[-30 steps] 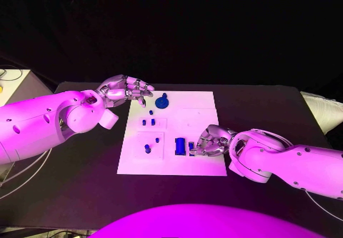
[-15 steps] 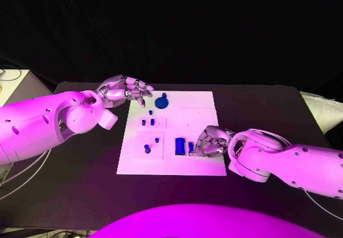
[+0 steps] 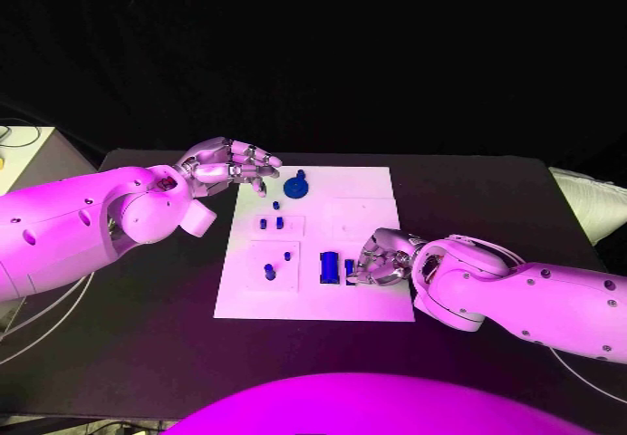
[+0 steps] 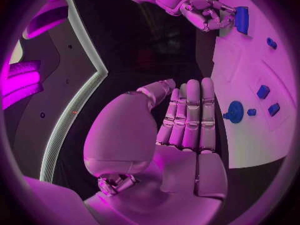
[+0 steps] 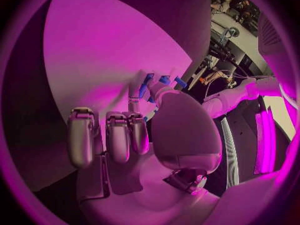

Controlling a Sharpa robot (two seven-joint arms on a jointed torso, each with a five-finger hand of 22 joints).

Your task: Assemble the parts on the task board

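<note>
The white task board lies mid-table. My left hand hovers off its far left corner, fingers extended side by side, holding nothing. A round blue part stands near it. Small blue parts sit in the left middle square, others in the square nearer me. A blue block stands upright near the front. My right hand is curled beside it, thumb and a finger closed near a small blue part.
The black table surrounds the board, with bare room to the right and front. A pale object lies off the table's right edge. My right forearm covers the table right of the board's front corner.
My right hand has edged slightly down, beside the blue block, and its forearm has swung in. The left hand and the other parts have not moved.
</note>
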